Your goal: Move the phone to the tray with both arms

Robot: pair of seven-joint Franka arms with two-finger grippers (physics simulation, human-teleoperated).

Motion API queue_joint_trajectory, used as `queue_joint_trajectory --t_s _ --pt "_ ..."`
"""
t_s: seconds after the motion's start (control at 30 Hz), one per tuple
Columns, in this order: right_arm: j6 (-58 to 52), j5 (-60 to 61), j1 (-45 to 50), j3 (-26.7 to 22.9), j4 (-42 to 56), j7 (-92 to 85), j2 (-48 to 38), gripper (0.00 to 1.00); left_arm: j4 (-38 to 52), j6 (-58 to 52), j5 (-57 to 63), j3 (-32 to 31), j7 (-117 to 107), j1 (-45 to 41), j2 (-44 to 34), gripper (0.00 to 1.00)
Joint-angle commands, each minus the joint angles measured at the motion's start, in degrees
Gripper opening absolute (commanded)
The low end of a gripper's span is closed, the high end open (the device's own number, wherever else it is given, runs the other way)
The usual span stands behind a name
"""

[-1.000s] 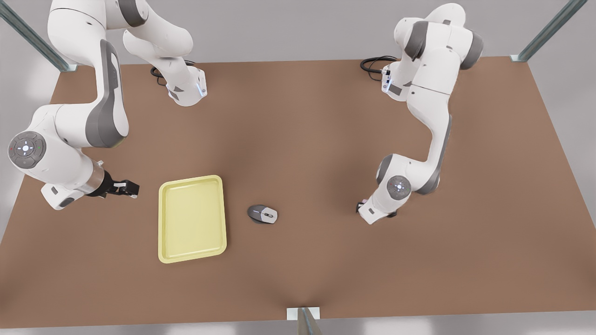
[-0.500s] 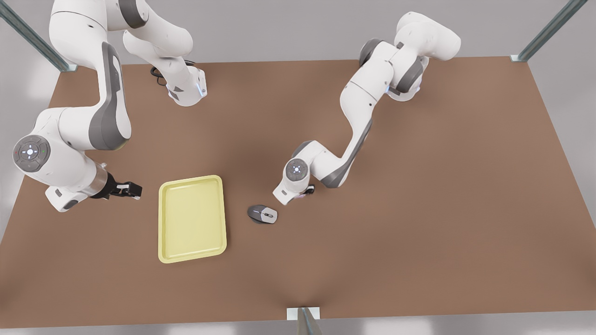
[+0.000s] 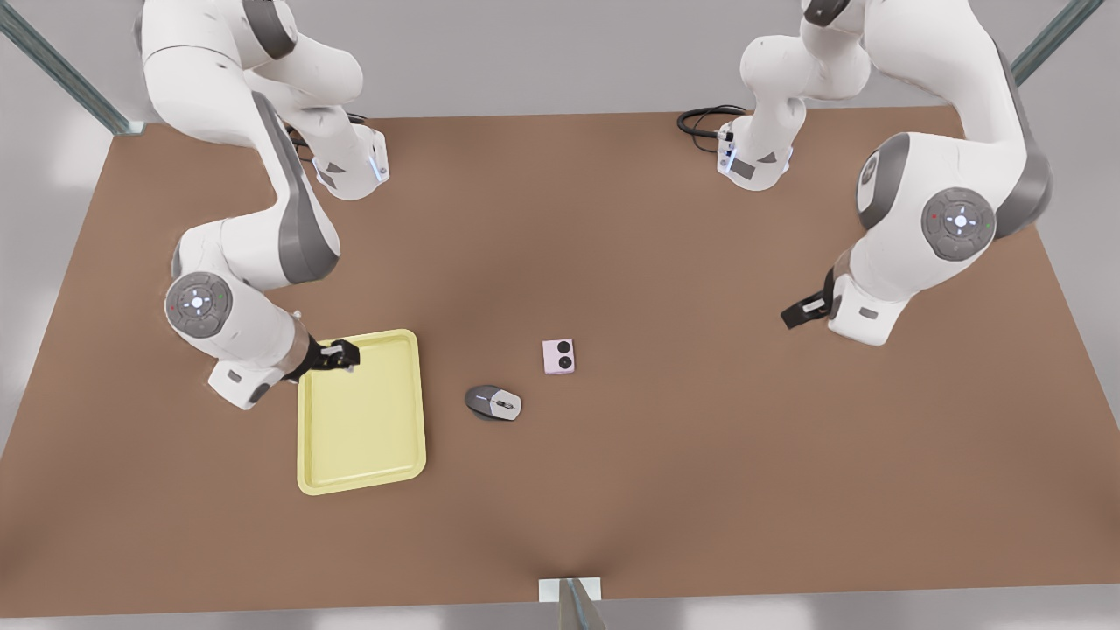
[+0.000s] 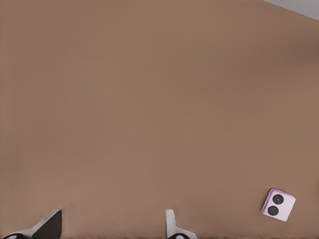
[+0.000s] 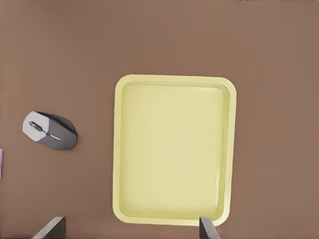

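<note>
Both black grippers gape wide and empty: right gripper (image 3: 337, 354) (image 5: 129, 229) over the pale yellow rectangular tray (image 3: 361, 464) (image 5: 174, 149) corner, left gripper (image 3: 801, 312) (image 4: 112, 229) well apart, about 3 o'clock of the flat pink squarish phone (image 3: 559, 356) (image 4: 278, 204). In the front view the phone lies on the brown table (image 3: 665, 455), at 2 o'clock of the grey oval mouse (image 3: 493, 402) (image 5: 50, 131).

Bench (image 3: 665, 490) looked matt brown, smooth, no grain or gloss. Tray (image 3: 361, 472) pale yellow, plastic-looking w/ soft sheen. Phone (image 3: 553, 353) pale pink, smooth, w/ two black circles. Mouse (image 3: 493, 402) grey plastic, slightly glossy. Arm shells (image 3: 910, 254) smooth white, semi-gloss; joint sections grey, matt. Corner posts (image 3: 61, 74) looked like metal.
</note>
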Motion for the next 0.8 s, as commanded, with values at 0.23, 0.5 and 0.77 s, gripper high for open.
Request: queue_joint_trajectory --t_s 0.23,0.5,0.77 --pt "12.6 -7.9 21.8 0.1 14.2 43.3 23.3 1.00 3.1 -9.7 -5.0 -2.3 28.9 -1.1 1.6 1.00" --pt "20.8 -7.1 26.9 0.5 18.1 55.4 30.3 1.00 3.1 -9.6 -5.1 -2.3 28.9 -1.1 3.5 1.00" --pt "22.8 -7.2 28.2 0.3 16.8 55.3 33.2 1.00 3.1 -9.3 -5.1 -2.3 29.1 -1.1 3.6 1.00"
